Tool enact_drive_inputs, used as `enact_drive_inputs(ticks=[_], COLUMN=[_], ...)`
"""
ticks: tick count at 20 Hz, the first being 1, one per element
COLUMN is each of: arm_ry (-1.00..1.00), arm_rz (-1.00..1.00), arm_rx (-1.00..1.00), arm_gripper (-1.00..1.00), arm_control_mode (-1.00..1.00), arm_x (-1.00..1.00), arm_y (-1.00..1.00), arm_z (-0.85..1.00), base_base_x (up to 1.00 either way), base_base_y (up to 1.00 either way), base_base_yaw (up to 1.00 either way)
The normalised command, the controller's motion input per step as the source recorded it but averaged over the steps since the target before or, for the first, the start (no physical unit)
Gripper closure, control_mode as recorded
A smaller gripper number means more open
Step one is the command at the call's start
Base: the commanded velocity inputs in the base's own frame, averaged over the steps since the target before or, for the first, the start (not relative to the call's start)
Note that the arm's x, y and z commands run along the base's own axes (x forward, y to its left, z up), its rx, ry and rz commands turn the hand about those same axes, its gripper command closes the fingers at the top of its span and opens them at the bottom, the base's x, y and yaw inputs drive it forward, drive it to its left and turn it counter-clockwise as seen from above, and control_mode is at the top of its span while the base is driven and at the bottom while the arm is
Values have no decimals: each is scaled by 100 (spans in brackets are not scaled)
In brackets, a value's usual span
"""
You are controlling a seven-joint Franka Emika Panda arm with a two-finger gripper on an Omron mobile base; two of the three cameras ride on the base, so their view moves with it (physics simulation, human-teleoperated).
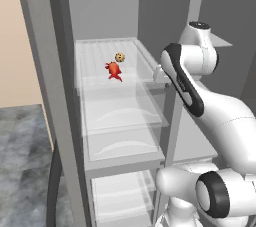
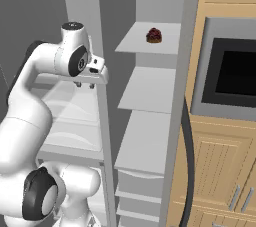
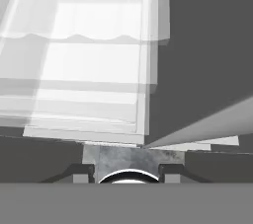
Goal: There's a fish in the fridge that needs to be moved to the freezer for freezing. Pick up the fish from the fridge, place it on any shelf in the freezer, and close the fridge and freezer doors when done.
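While both doors stand open, the left base view lists: fridge, wide section, with clear ribbed glass shelves and transparent drawers below. Item one, the fish, red-orange, lies on the upper glass shelf, toward its middle. Item two, a tan speckled ball, sits just behind the fish, close but apart. The white arm rises at lower right, its hand reaching the divider between the two sections, well apart from the fish.

Right base view: freezer, narrow section, with plain light-grey shelves. A dark red-brown lump rests on the top freezer shelf. The gripper points downward at the divider post, over the right edge of the glass shelves; it is open. Wooden cabinets with a dark oven window stand to the right.

Hand view: two dark fingertips at the bottom, set apart with nothing between them; stacked clear shelves ahead.
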Motion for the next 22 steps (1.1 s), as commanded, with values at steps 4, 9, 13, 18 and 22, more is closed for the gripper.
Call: enact_drive_inputs(ticks=[4, 9, 13, 18, 22], arm_ry=[0, -3, -16, -6, -5], arm_rz=[5, 8, 1, 0, 0], arm_rx=[0, 0, 0, 0, -1], arm_gripper=[-100, -100, -100, -100, -100], arm_control_mode=[-100, -100, -100, -100, -100], arm_x=[-35, -51, -26, 0, 0], arm_y=[4, 11, 23, 30, 34], arm_z=[0, 0, 13, 24, 32], base_base_x=[0, 0, 0, 0, 0], base_base_y=[0, 0, 0, 0, 0], base_base_yaw=[0, 0, 0, 0, 0])
